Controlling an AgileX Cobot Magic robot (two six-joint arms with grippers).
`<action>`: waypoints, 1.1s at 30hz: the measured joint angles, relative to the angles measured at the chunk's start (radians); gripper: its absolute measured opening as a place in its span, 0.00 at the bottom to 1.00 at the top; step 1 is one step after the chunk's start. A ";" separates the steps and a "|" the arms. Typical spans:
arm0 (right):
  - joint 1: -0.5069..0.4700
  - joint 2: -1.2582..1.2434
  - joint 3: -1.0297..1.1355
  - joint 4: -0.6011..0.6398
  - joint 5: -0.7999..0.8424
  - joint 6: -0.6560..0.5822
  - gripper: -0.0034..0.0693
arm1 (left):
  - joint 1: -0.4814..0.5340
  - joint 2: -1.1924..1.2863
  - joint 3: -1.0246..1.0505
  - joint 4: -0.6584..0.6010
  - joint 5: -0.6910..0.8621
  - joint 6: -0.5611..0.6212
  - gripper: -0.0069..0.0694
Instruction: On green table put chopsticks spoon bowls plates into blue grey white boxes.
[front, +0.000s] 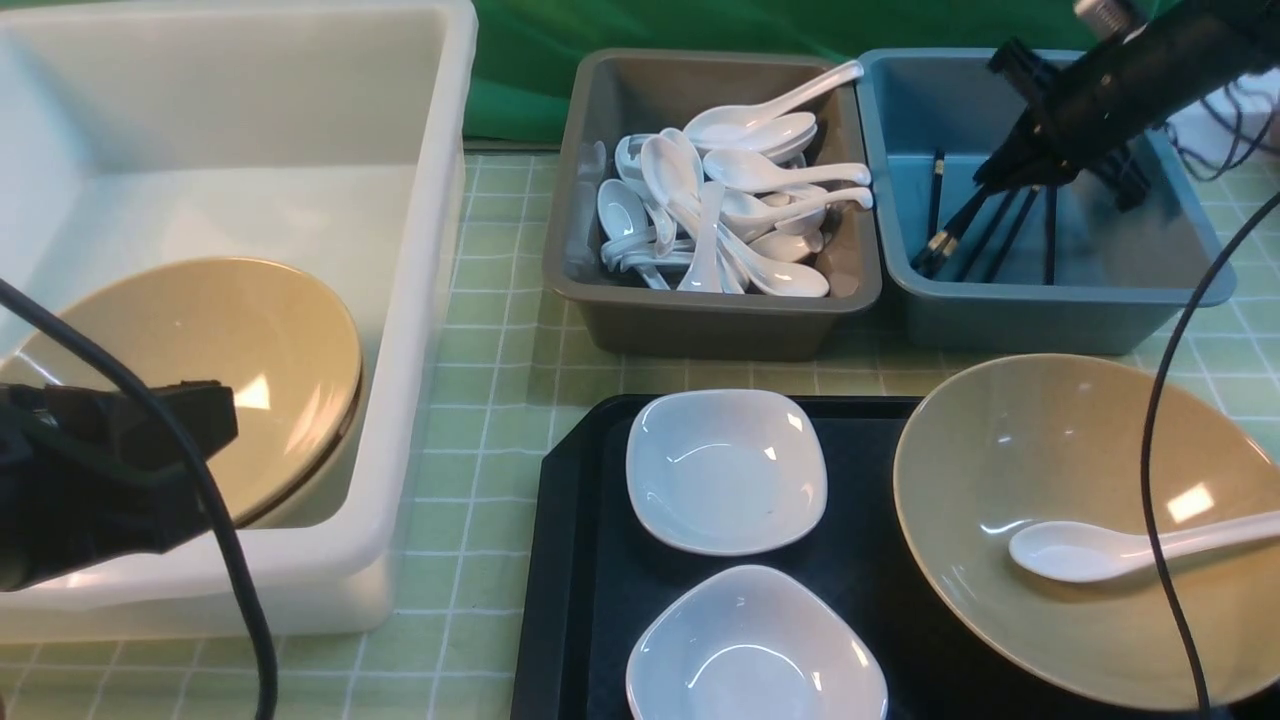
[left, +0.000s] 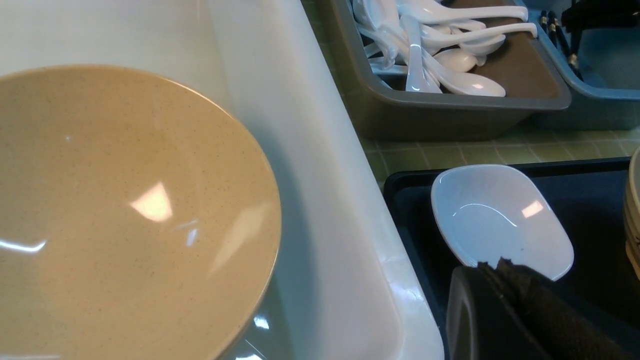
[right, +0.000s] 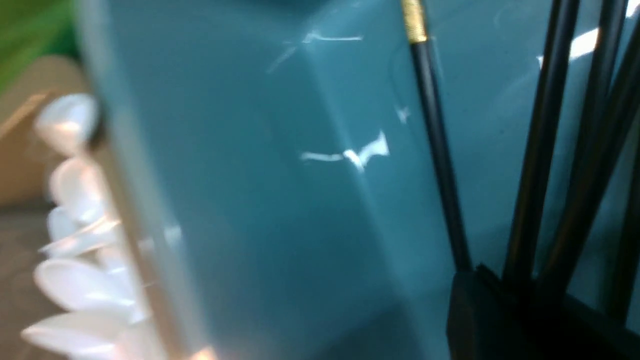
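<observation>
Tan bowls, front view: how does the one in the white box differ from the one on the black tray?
The boxed bowl sits inside the white box, already sorted. The tray bowl rests on the black tray, outside any box. The boxed bowl is empty, while the tray bowl holds a white spoon. Both are glossy tan, wide and shallow, with flaring sides.

Black chopsticks (right: 436, 150), one gold-banded, are held in the dark jaws of the right gripper (right: 525, 305) inside the blue box (right: 280, 225); blurred white spoons (right: 75, 280) are seen beyond its wall.
</observation>
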 joint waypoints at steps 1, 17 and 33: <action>0.000 0.013 -0.001 0.000 -0.002 -0.002 0.13 | 0.000 0.000 0.000 0.000 -0.001 0.000 0.09; 0.012 0.038 -0.004 -0.102 0.050 -0.021 0.33 | 0.000 0.000 0.000 0.000 -0.130 0.000 0.09; 0.012 -0.103 -0.005 -0.219 0.166 -0.035 0.59 | 0.000 -0.111 -0.115 -0.150 0.064 0.255 0.09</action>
